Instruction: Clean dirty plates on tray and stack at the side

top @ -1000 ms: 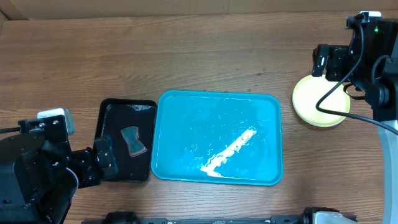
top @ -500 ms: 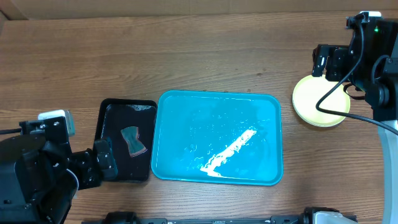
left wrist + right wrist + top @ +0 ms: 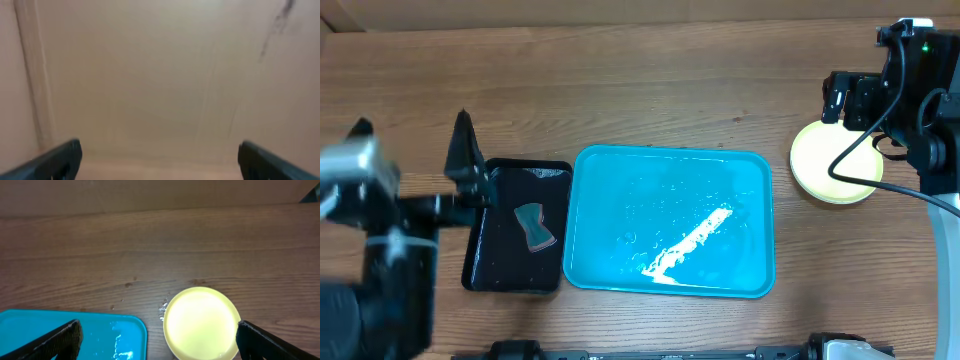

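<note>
- Starting far to the left of the tray [image 3: 620, 170]: finds the left gripper [image 3: 470, 170] lifted and motion-blurred, jaws spread wide, gripping nothing; faces only a blank cardboard wall in its own wrist view, so adds nothing about the table [image 3: 620, 80].
- Just left of the tray, rim beside rim: shows a black tray [image 3: 510, 270] holding a small grey cloth or sponge [image 3: 533, 226]; too small to say which.
- Inside the tray: carries no plate, only a white smear [image 3: 690, 245] and a wet sheen.
- Right of the tray, apart from its far right corner: puts the dirty plates [image 3: 830, 165] as one round yellow-green pile on bare wood; hides how many lie under the top one, and shows no smudge on that pale face.
- Over the pile's far edge, farther still from the tray: places the right gripper [image 3: 848, 100], fingers fully apart, empty; frames the pile just ahead and between its fingers in the right wrist view; round, so no long axis to match.
- Judging from this: makes the right arm much the nearer to the pile, the left the nearer to the cloth; looks like a job still under way.
- Partly covered: a black cable [image 3: 850, 150] and the arm cross the pile's right side.
</note>
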Controlling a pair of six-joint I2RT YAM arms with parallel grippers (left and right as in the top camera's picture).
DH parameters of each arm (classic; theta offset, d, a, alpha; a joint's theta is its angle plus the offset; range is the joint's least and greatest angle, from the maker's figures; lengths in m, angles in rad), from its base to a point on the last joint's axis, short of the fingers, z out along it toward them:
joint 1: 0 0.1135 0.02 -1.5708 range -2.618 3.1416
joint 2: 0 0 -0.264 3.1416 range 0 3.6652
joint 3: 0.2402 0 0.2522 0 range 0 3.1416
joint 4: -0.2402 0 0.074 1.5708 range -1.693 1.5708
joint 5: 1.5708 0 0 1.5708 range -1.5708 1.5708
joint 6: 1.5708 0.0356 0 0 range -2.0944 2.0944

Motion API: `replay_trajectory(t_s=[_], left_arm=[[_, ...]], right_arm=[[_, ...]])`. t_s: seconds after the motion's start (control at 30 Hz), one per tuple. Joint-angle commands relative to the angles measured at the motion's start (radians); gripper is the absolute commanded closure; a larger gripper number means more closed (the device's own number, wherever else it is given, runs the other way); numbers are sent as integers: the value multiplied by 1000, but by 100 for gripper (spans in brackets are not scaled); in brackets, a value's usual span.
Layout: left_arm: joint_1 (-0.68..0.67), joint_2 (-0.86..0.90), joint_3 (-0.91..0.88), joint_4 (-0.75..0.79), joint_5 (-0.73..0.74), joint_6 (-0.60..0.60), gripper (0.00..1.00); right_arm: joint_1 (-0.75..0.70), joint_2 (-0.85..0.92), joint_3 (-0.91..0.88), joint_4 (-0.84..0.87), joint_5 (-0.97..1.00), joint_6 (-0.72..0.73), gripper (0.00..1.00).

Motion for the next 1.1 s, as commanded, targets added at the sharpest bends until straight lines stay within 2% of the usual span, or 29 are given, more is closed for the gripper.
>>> replay_trajectory(t_s=[0.0, 0.13, 0.23, 0.43, 0.63, 1.07], left_arm=[[8, -144, -212, 155, 49, 29, 0], [45, -320, -498, 365, 87, 28, 0], [67, -441, -673, 464, 103, 0, 0], [93, -585, -910, 605, 117, -40, 0], [100, -647, -1028, 653, 116, -51, 0], [100, -647, -1200, 725, 116, -67, 0]], right_arm=[[4, -5, 19, 3, 5, -7, 0], [4, -5, 19, 3, 5, -7, 0], [4, -5, 19, 3, 5, -7, 0], [4, -5, 19, 3, 5, -7, 0], [4, -5, 19, 3, 5, -7, 0], [4, -5, 19, 3, 5, -7, 0]])
